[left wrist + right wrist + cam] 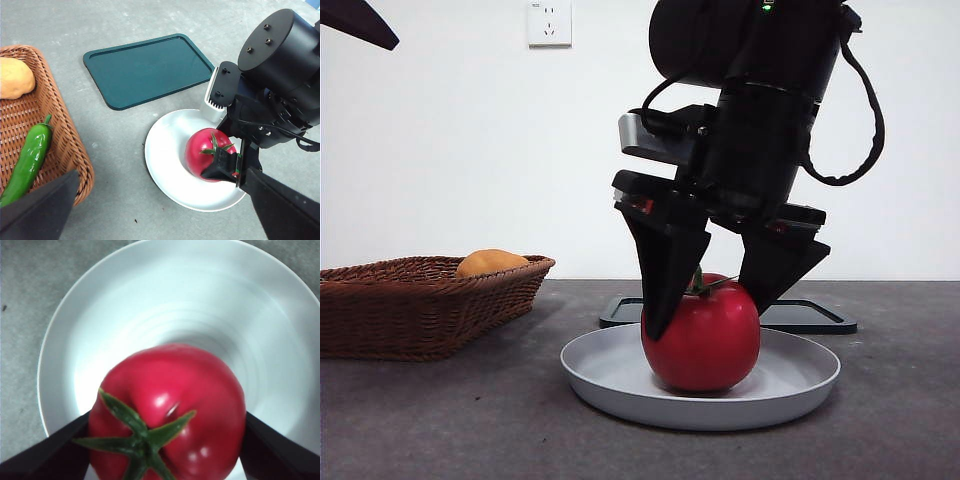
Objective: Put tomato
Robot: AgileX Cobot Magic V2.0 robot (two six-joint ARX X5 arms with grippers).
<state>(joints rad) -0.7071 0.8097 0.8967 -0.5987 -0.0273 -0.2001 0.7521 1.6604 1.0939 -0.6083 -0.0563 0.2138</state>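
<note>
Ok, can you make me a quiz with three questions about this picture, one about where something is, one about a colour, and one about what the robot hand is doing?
1. Where does the tomato sit?
A. in the basket
B. on the white plate
C. on the green tray

2. What colour is the pepper in the wicker basket?
A. green
B. red
C. purple

3. How does the right gripper stand?
A. far from the tomato
B. one jaw on each side of the tomato
C. holding the orange fruit

Answers:
1 B, the tomato rests on the plate's floor.
2 A, the left wrist view shows a long green pepper.
3 B, the right wrist view shows a dark jaw against each flank.
</note>
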